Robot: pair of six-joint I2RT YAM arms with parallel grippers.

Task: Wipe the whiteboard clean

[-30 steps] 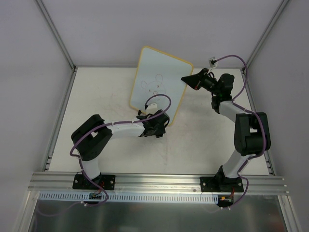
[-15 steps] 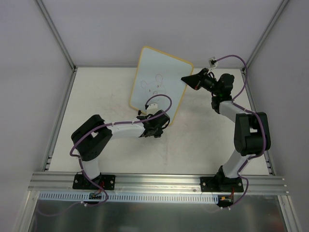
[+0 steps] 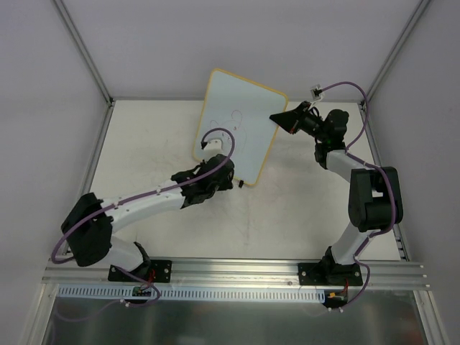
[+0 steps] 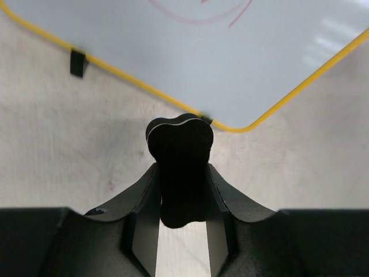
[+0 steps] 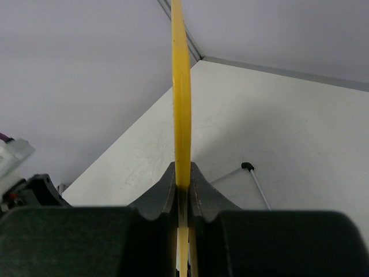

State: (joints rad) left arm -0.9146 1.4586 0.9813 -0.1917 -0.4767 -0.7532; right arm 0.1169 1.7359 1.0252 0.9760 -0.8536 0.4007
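The whiteboard (image 3: pixel 237 122) stands tilted on the table, white with a thin yellow rim and a faint doodle. My right gripper (image 3: pixel 279 118) is shut on its right edge; the right wrist view shows the yellow rim (image 5: pixel 181 109) edge-on, pinched in that gripper (image 5: pixel 182 180). My left gripper (image 3: pixel 223 174) hovers at the board's lower edge. It is shut on a small black eraser (image 4: pixel 180 164), which sticks out in front of the left gripper (image 4: pixel 181 173) towards the board's lower corner (image 4: pixel 230 69). Red pen lines (image 4: pixel 202 17) show on the board.
A black foot (image 4: pixel 78 62) sticks out under the board's lower rim. A thin white rod with a black end (image 5: pixel 253 176) lies on the table beyond the right gripper. Metal frame posts (image 3: pixel 83 50) and white walls close in the table.
My left arm has stretched out, its elbow swinging down and left. Its wrist has shifted up and left along the board's lower edge. The right arm and the board have not moved.
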